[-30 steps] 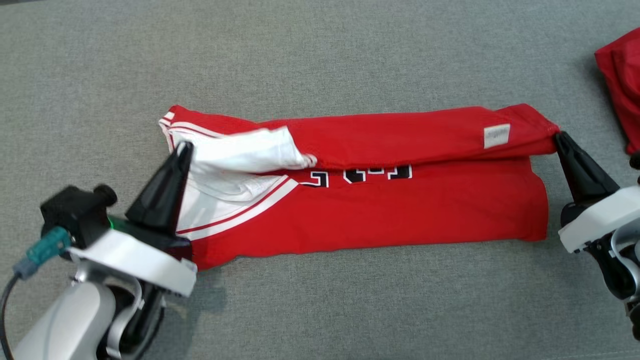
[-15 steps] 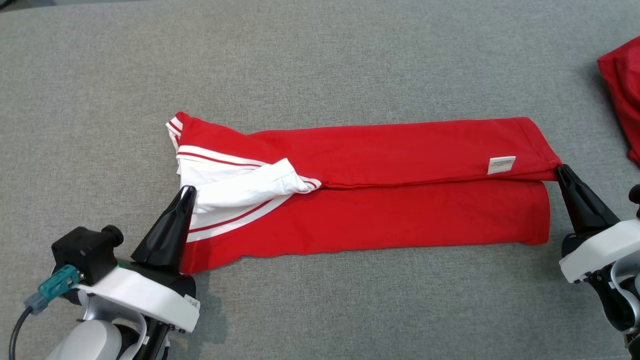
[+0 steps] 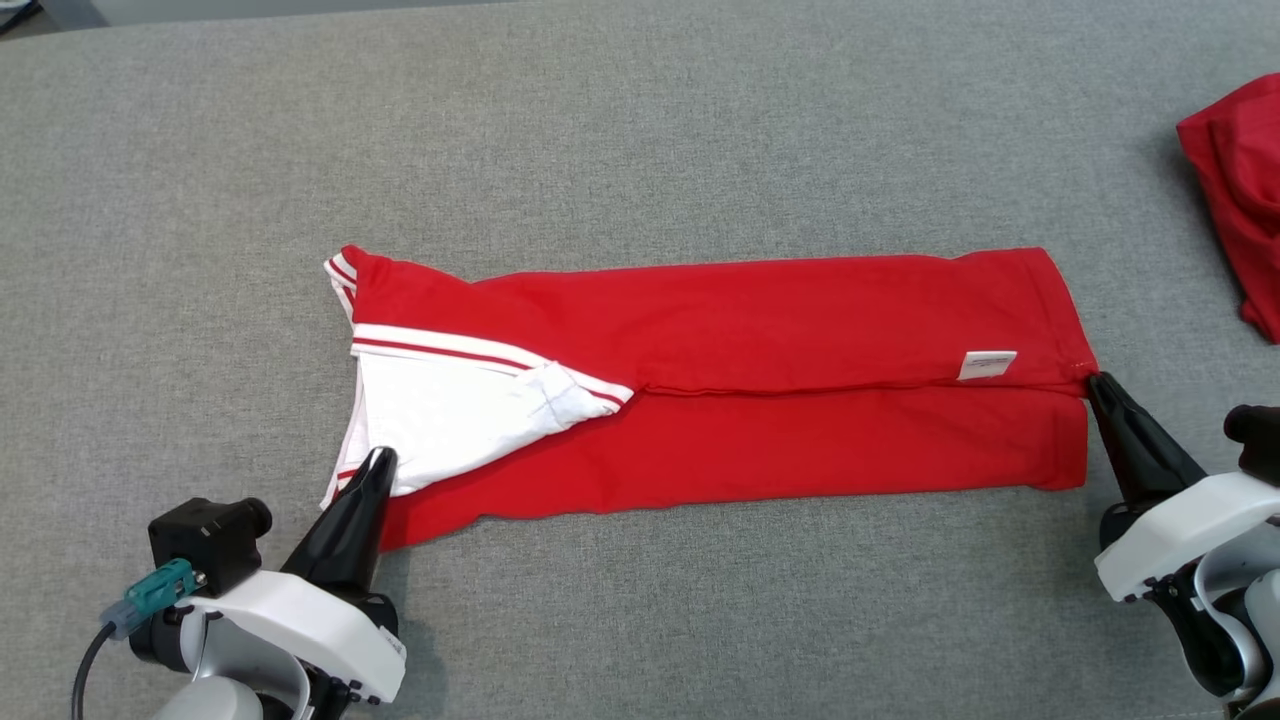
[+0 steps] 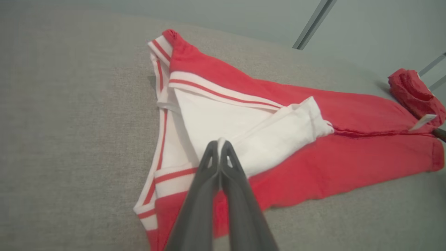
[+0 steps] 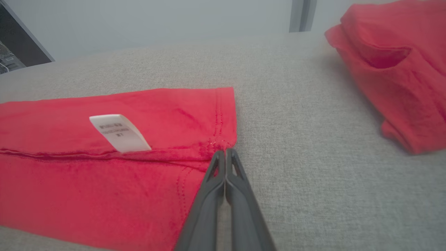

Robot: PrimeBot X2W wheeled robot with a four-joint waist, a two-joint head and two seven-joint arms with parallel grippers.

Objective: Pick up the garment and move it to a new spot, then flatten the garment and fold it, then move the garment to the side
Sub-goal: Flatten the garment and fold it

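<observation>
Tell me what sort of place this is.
Likely a robot test room, not a home: a broad grey cloth-covered table, a bare pale wall with grey struts behind it, and a red jersey laid out for folding with another red garment aside.

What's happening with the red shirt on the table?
The robot is mid-fold on a red fabric jersey with white striped trim, laid lengthwise on the grey cloth-covered table. Its left gripper is pinched shut on the white sleeve fabric at the collar end. Its right gripper is pinched shut on the hem corner beside the white care tag. The far long side lies folded over the near part. A second crumpled red garment lies off to the right.
</observation>
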